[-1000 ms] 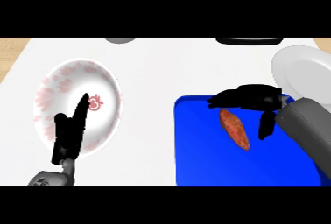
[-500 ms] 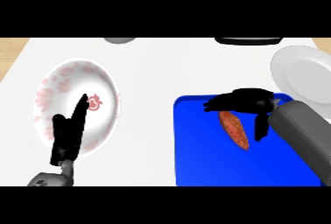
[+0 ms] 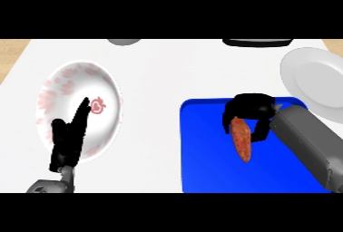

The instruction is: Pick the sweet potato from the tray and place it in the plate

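Observation:
An orange-brown sweet potato point(image 3: 242, 141) lies lengthwise on the blue tray point(image 3: 204, 154) at the right. My right hand point(image 3: 250, 110) sits over the potato's far end, fingers and thumb curled down on either side of it. A white plate with a red flower pattern point(image 3: 67, 86) stands at the left. In front of that plate my left hand point(image 3: 70, 137) rests open, fingers pointing up.
A plain white plate point(image 3: 315, 77) lies at the far right edge. A grey round object point(image 3: 124, 41) and a dark object point(image 3: 258, 42) show at the counter's back edge. White counter separates the patterned plate from the tray.
My right hand has slid left and down over the sweet potato's far end, its fingers closing round it. The left hand has stayed in place.

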